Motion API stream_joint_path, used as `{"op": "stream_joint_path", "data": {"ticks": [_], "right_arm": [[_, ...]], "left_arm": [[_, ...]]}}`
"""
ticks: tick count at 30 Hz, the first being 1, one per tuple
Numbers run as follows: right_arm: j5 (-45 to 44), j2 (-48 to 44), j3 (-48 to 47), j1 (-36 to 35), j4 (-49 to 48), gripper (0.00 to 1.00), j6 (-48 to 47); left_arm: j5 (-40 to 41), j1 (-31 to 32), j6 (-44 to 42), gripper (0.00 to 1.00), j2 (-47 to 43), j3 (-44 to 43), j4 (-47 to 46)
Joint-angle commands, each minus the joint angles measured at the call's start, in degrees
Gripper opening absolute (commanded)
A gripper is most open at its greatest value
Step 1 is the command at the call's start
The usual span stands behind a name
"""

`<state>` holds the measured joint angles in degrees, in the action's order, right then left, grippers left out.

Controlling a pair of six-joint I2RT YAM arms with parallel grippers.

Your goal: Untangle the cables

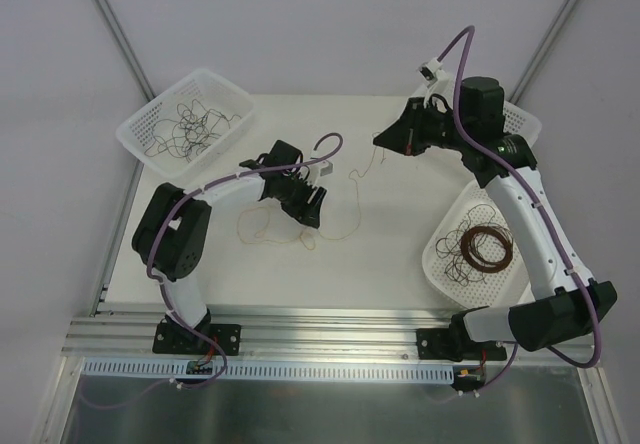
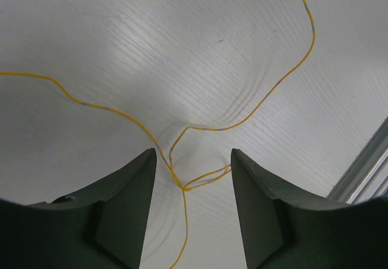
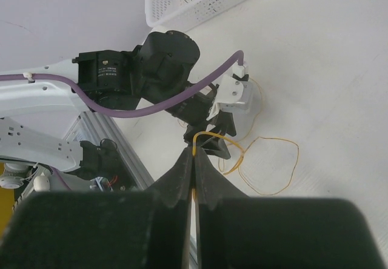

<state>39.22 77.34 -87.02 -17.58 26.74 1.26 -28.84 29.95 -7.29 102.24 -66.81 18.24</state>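
A thin yellow cable (image 1: 356, 207) lies in loops on the white table between the arms. My left gripper (image 1: 308, 204) is open and low over it. In the left wrist view the cable's crossing point (image 2: 182, 186) lies between the spread fingers of the gripper (image 2: 193, 155), untouched. My right gripper (image 1: 383, 144) is shut on one end of the same cable and holds it above the table. The right wrist view shows the strand (image 3: 194, 143) pinched at the gripper's tips (image 3: 194, 154), trailing down to a loop (image 3: 285, 160). More dark tangled cables (image 1: 192, 124) lie in the back-left basket.
A white basket (image 1: 130, 129) stands at the back left. Another basket (image 1: 432, 264) at the front right holds a neat brown wire coil (image 1: 490, 247) and loose strands. A third basket (image 1: 522, 119) sits behind the right arm. The aluminium rail (image 1: 330, 329) borders the near edge.
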Motion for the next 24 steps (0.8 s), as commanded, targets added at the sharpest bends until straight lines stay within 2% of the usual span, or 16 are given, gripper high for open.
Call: {"op": "stream_joint_path", "data": {"ticks": [1, 3, 13, 16, 17, 19, 21, 24], "right_arm": [[0.5, -0.9, 0.7, -0.6, -2.7, 0.01, 0.2], [0.6, -0.6, 0.9, -0.7, -2.8, 0.01, 0.4], [0.7, -0.4, 1.7, -1.0, -3.4, 0.01, 0.9], [0.7, -0.3, 1.9, -1.1, -3.6, 0.01, 0.9], [0.7, -0.3, 2.1, -1.2, -3.9, 0.01, 0.9], [0.7, -0.2, 2.3, -1.4, -4.0, 0.01, 0.9], [0.7, -0.2, 2.6, -1.5, -4.2, 0.01, 0.9], [0.2, -0.3, 3.7, -1.5, -4.3, 0.01, 0.8]], "left_arm": [[0.2, 0.3, -1.0, 0.52, 1.3, -2.8, -1.3], [0.3, 0.5, -1.2, 0.41, 2.3, -3.2, -1.3], [1.2, 1.2, -1.9, 0.39, 4.3, -1.8, -1.4], [1.1, 1.2, -1.9, 0.34, 4.6, -1.8, -1.3], [1.1, 1.2, -1.9, 0.26, 4.7, -1.9, -1.4], [0.7, 1.3, -1.5, 0.18, 4.7, -2.4, -1.4], [0.4, 1.4, -1.3, 0.03, 4.9, -2.7, -1.3], [0.1, 1.5, -0.4, 0.00, 4.3, -2.8, -1.4]]}}
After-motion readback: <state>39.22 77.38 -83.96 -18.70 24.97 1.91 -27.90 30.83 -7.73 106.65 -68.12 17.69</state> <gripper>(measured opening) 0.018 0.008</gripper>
